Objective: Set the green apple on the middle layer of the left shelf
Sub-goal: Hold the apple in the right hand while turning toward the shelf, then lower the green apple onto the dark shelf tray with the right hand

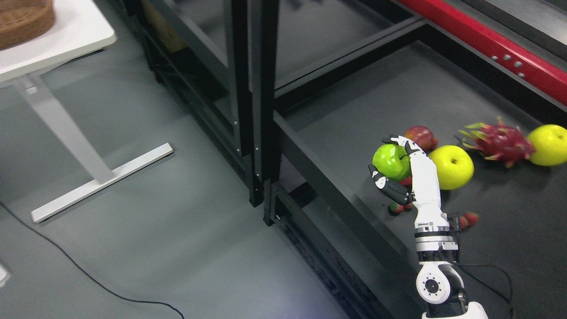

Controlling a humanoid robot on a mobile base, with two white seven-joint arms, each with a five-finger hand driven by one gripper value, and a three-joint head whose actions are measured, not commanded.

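Observation:
A shiny green apple [390, 160] sits in my right hand [383, 156], whose fingers curl over its top while the thumb presses its lower left side. The white forearm rises from the bottom right. The hand and apple hover near the front left edge of the dark right shelf board [398, 88]. The left shelf [208, 48] stands further left and back, behind black uprights [259, 110]; its layers are dark and hard to tell apart. My left arm does not show.
On the right shelf board lie a yellow apple [452, 167], a red apple [422, 135], a dragon fruit [498, 141], another yellow apple [551, 145] and small strawberries [469, 218]. A white table [66, 40] with a wicker basket [22, 20] stands far left. A cable [88, 277] crosses the floor.

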